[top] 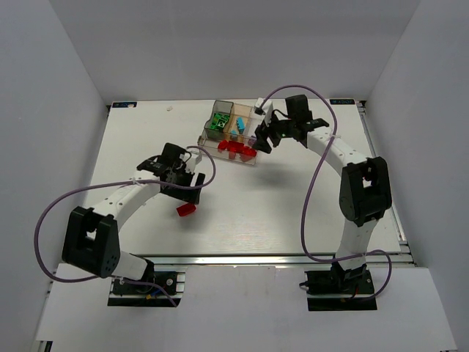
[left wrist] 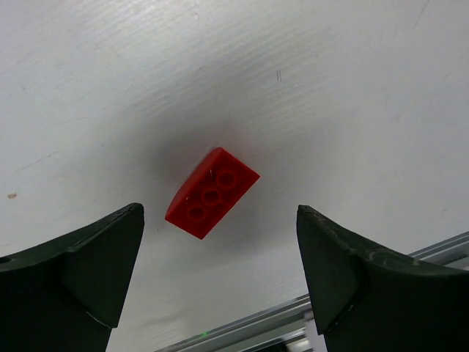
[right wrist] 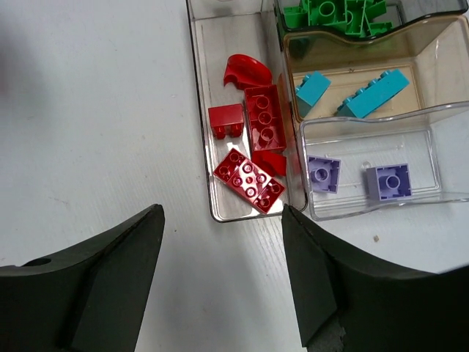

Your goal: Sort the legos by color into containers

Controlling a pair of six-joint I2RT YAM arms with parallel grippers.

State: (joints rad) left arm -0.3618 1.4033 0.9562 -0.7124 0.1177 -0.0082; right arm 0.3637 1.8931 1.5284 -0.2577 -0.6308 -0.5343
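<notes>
While one red brick (left wrist: pixel 212 193) lies loose on the bench (top: pixel 256 213), the sort is not finished. We judge it to be at its last pick.

We find the left tool (left wrist: pixel 218 220) poised above that brick, jaws spread wide and holding nothing. The brick sits in the gap, skewed to the line of the jaws and touching neither.

The compartment tray (right wrist: pixel 220 66) stands well apart, toward the far side of the bench. Its long compartment holds the red bricks (right wrist: pixel 262 117). The green bricks (right wrist: pixel 330 15), the cyan bricks (right wrist: pixel 370 92) in the tan middle section, and the pale purple bricks (right wrist: pixel 388 181) occupy separate cells.

The right tool (right wrist: pixel 221 220) hovers at the near end of the long compartment — only partly open and empty.

Next move, in our judgement:
- Lower the left tool and turn the wrist to square the jaws with the brick's long sides — a skewed closure may spin it out.
- Close, lift and carry the brick to the long compartment.
- The right tool should clear that path first.
</notes>
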